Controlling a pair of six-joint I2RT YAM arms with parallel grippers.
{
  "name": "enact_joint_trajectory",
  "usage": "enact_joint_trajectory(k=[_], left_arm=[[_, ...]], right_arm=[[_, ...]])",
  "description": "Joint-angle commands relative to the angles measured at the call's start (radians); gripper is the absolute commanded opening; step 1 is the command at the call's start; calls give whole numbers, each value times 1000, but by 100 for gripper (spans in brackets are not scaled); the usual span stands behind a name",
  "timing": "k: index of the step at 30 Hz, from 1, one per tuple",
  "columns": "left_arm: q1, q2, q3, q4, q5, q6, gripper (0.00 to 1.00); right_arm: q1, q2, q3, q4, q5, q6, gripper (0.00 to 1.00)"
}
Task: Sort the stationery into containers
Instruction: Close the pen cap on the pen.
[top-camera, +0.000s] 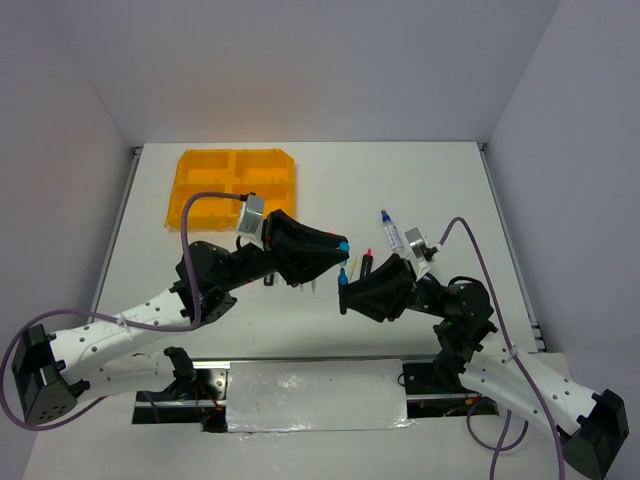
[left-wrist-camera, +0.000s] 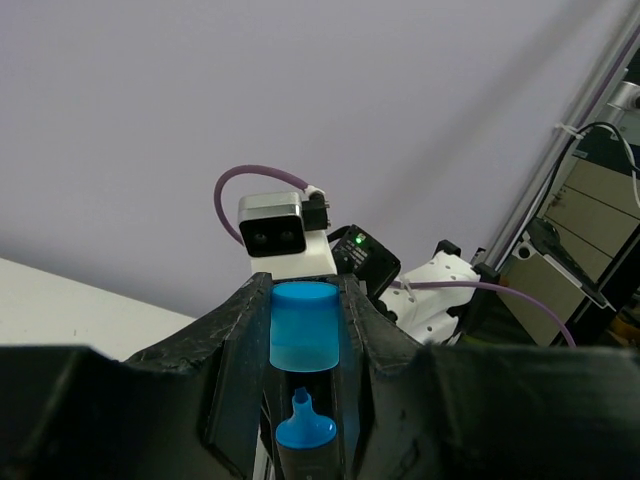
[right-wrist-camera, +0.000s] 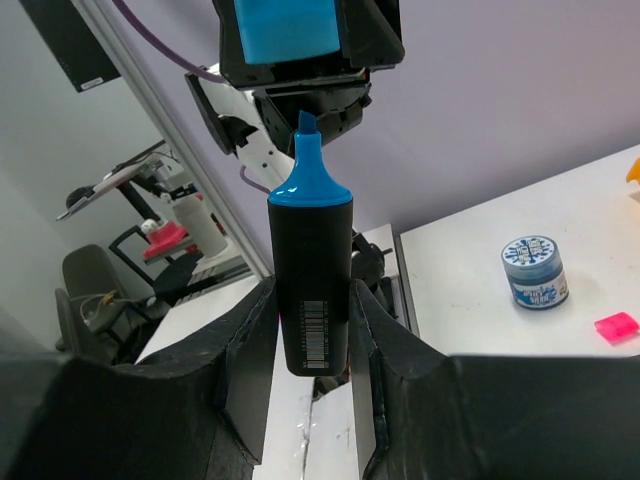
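Your left claw (top-camera: 340, 248) pinches a blue cap (left-wrist-camera: 303, 322). Your right claw (top-camera: 346, 286) pinches a black marker (right-wrist-camera: 310, 290), its bare blue tip pointing at the cap, close but apart. Both hang above the worktop (top-camera: 430, 190), well apart from the tray (top-camera: 172, 206).

My arms, white and black.
My left arm (top-camera: 112, 334) and right arm (top-camera: 532, 386) were white, hole-dotted shells on black joints; a purple cable (top-camera: 205, 194) looped to each grey wrist camera (top-camera: 250, 215), and my left gripper (top-camera: 342, 247) and right gripper (top-camera: 343, 283) were matt black.
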Motion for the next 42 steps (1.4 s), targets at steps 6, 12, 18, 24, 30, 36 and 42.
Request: enact_joint_trajectory(k=[6,12,18,24,30,36,42], left_arm=[[-5,-4,-28,156,61,-35,16],[-5,19,-38,201,84,-55,16],[-4,36,-65,238,84,-72,16],[-4,10,-87,210,49,-40,16],[-3,-18,-88,176,9,-20,16],[-3,-15,-79,173,15,-20,16],[-3,4,-96,210,26,-48,17]], right_arm=[[9,7,22,87,-1,21,0],[11,18,41,75,10,16,0],[11,22,47,103,6,30,0],[11,-5,56,80,12,20,0],[11,-2,39,63,15,13,0],[14,5,30,98,22,23,0],[11,22,83,80,29,7,0]])
